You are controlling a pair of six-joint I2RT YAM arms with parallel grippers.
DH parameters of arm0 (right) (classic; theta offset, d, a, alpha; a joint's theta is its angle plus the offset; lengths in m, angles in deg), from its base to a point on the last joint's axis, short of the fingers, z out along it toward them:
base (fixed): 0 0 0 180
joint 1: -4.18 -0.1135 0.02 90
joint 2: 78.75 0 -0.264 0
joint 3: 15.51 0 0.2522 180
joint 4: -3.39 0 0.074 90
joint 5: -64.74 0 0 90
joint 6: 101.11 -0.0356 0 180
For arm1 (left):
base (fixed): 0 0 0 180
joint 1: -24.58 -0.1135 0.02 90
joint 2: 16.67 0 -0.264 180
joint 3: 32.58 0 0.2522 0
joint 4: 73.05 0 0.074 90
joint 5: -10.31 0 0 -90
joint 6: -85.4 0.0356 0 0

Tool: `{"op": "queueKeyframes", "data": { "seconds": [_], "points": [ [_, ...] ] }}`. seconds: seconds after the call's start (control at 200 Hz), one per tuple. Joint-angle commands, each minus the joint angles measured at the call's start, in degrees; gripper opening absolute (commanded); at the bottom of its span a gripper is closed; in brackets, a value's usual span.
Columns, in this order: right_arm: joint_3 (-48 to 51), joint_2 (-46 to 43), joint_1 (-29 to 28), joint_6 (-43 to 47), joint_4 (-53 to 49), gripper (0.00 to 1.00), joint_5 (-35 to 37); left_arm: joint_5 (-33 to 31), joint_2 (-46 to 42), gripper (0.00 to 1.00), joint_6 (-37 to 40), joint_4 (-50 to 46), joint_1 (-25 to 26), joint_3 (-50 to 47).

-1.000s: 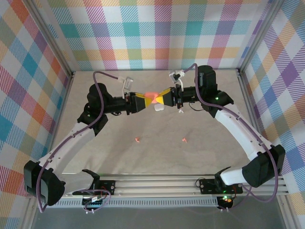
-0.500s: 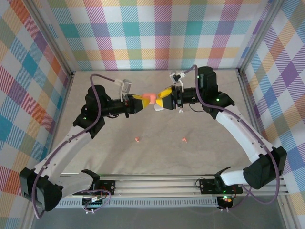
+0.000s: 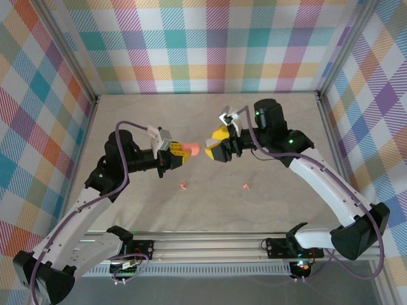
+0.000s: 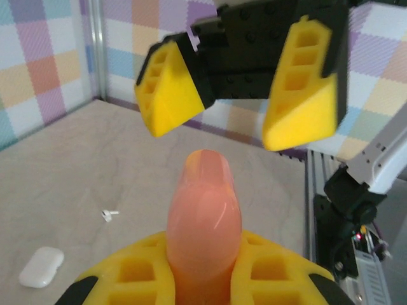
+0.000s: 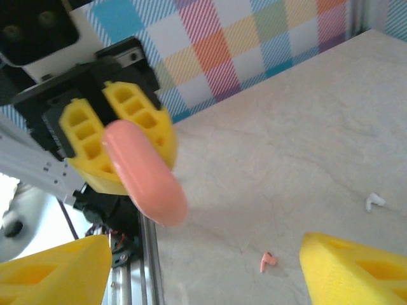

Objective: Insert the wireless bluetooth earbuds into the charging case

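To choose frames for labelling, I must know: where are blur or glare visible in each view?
Left wrist view: the pink case, clamped in the left gripper, is near and soft, with a pale sheen; the right gripper beyond is blurred too. Right wrist view: the case and its own fingers at the bottom corners are blurred, the pink earbud clearer. Top view: even light, no glare.

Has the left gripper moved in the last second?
Yes. The left gripper, shut on the pink case, has drawn back toward the near edge, ending closer to the nearest pink earbud on the table.
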Motion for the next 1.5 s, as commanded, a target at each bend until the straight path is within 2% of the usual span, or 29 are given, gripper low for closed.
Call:
{"op": "queueKeyframes", "data": {
  "seconds": [0.0, 0.215, 0.395, 0.53, 0.735, 0.975, 1.125, 1.27, 1.405, 1.495],
  "points": [
    [-2.8, 1.9, -1.8, 6.2, -3.2, 0.8, 1.9, 5.9, 1.0, 0.0, 2.9, -0.5, 0.3, -0.4],
    [-4.7, 5.0, -4.4, 8.3, -5.4, 0.84, 1.7, 7.4, 1.7, 0.0, -2.7, 9.2, 0.4, -4.2],
    [-5.9, 7.0, -4.5, 6.3, -6.1, 0.84, 6.1, 9.6, 1.5, 0.0, -2.4, 9.5, 0.7, -5.0],
    [-9.9, 9.8, -4.5, 5.4, -10.2, 0.82, 9.1, 9.7, 0.7, 0.0, -2.1, 9.7, 0.7, -5.6],
    [-11.3, 10.0, -4.1, 3.4, -9.9, 0.81, 13.8, 9.7, 0.4, 0.0, -2.2, 9.6, 0.7, -6.2],
    [-11.6, 11.7, -1.4, -2.6, -9.8, 0.78, 16.6, 9.7, -0.3, 0.0, -2.2, 9.4, 0.7, -6.5],
    [-11.5, 12.2, -1.3, -3.2, -9.0, 0.78, 14.9, 9.0, -0.6, 0.0, -2.2, 8.4, 0.7, -6.4],
    [-10.9, 11.2, -0.7, -4.3, -8.9, 0.78, 13.3, 5.9, -0.3, 0.0, -2.1, 6.5, 0.7, -6.1],
    [-8.8, 8.8, 2.8, -7.3, -8.9, 0.78, 11.9, 4.2, 0.3, 0.0, -2.7, 6.2, 0.7, -6.2],
    [-5.7, 7.0, 6.8, -10.1, -8.9, 0.79, 13.3, 3.6, 0.8, 0.0, -2.8, 6.2, 0.6, -6.4]
  ]
}}
